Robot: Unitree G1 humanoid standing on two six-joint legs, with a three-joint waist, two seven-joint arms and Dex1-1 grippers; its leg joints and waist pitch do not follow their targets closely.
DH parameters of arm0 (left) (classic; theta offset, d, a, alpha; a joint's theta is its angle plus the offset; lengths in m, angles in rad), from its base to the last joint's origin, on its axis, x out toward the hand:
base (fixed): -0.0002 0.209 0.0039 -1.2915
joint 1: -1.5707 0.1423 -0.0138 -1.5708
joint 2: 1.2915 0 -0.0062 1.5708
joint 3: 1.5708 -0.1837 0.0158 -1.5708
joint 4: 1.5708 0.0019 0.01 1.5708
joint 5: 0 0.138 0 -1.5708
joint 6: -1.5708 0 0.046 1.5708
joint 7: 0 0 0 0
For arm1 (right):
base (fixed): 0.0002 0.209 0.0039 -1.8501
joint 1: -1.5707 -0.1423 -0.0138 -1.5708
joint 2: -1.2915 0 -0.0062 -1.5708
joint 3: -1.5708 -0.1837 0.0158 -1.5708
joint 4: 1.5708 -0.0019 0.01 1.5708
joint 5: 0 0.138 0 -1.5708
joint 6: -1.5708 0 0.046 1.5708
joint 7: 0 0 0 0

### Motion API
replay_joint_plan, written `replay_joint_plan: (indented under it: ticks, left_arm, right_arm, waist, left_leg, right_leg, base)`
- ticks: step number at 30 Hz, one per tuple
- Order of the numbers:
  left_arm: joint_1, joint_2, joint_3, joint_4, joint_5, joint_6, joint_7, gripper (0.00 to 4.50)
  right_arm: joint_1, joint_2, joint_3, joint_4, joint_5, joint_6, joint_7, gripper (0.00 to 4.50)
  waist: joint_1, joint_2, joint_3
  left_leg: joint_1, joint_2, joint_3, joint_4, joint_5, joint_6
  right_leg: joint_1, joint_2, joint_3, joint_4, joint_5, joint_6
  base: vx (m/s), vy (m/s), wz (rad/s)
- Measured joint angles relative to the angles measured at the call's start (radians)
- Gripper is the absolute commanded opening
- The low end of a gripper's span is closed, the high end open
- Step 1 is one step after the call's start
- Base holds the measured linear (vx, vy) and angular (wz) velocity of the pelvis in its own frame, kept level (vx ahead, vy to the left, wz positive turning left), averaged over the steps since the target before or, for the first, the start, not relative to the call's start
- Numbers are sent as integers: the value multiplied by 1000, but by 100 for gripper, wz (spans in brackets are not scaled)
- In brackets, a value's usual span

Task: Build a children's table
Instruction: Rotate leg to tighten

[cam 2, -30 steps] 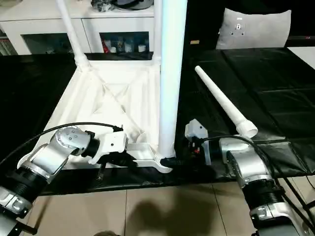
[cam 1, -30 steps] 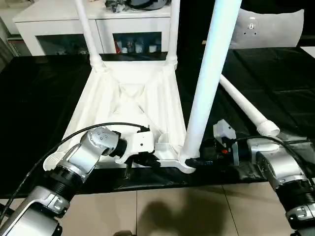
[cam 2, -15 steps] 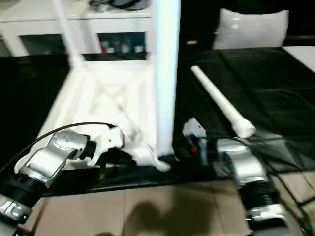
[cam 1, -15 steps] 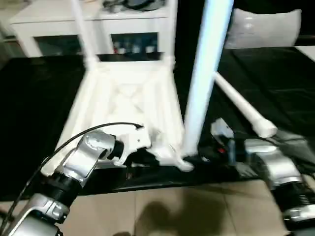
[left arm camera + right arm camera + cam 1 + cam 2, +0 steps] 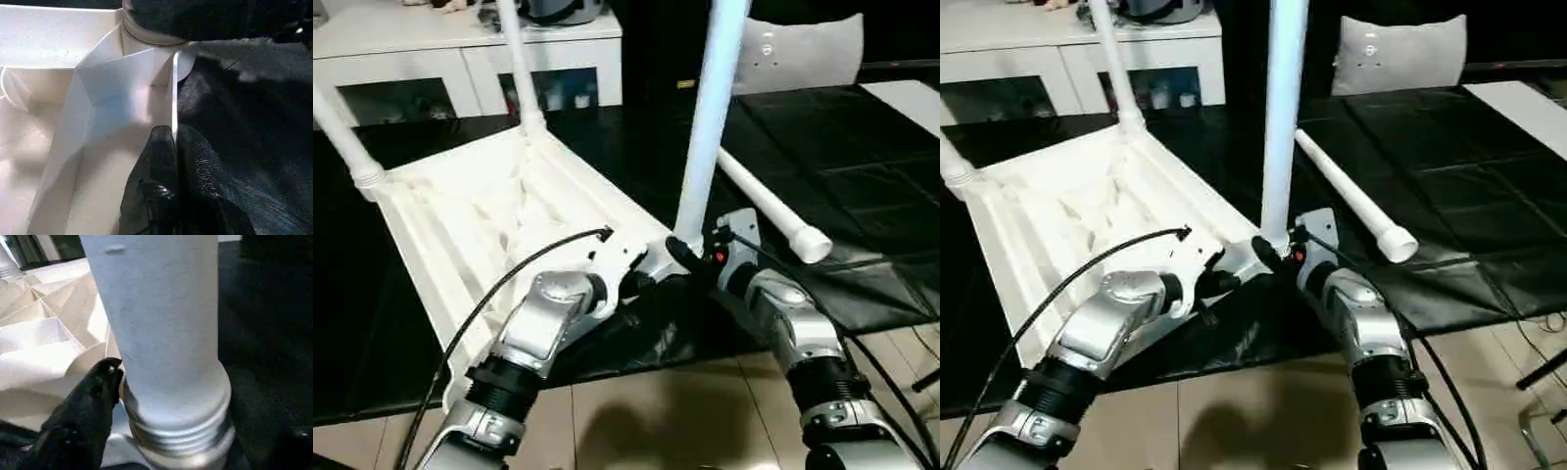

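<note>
While the white ribbed plastic tabletop lies underside-up on the black mat, three white tapered tube legs stand in corner sockets and the near leg looks freshly seated, so the fourth leg, lying loose on the mat just right, seems next to fetch. Left gripper has fingers pressed together, pinching the tabletop's thin rim beside the near socket. Right gripper fingers are spread around that leg's base, one pad touching it.
</note>
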Motion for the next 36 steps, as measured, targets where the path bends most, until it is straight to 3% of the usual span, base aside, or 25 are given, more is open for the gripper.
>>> replay_joint_plan:
  ticks: [11,14,18,23,30,36]
  left_arm:
    - [-31,125,-64,69,2,-195,-178,0]
    - [-38,178,-91,89,2,-267,-260,0]
    - [-39,248,-116,96,-8,-358,-394,0]
    - [-59,283,-146,127,-9,-447,-485,0]
    - [-73,322,-178,136,-24,-507,-619,0]
    - [-80,325,-191,142,-28,-523,-647,0]
  right_arm:
    - [88,-182,28,-85,44,-25,333,444]
    - [88,-246,59,-100,43,-23,430,444]
    - [88,-317,115,-138,34,-30,553,444]
    - [87,-352,161,-159,27,-51,661,444]
    - [80,-357,202,-158,42,-57,767,382]
    - [78,-353,211,-158,47,-55,808,341]
  waist:
    - [35,0,1]
    - [38,0,2]
    - [56,0,1]
    - [73,-1,1]
    - [74,-1,1]
    - [71,-2,2]
  left_leg:
    - [-6,0,0,0,1,1]
    - [-6,0,0,0,1,1]
    - [-5,0,-1,0,1,1]
    - [-5,0,-1,2,0,3]
    - [-4,0,-1,3,0,3]
    - [-5,0,0,3,0,3]
  right_leg:
    - [-5,0,0,0,0,0]
    - [-5,0,0,0,0,0]
    - [-5,0,-1,0,0,1]
    - [-5,-1,0,0,0,1]
    - [-5,-1,0,0,0,1]
    - [-5,-1,0,1,0,1]
  base:
    - [0,0,0]
    - [0,0,0]
    - [0,0,0]
    - [0,0,0]
    - [0,0,0]
    - [0,0,0]
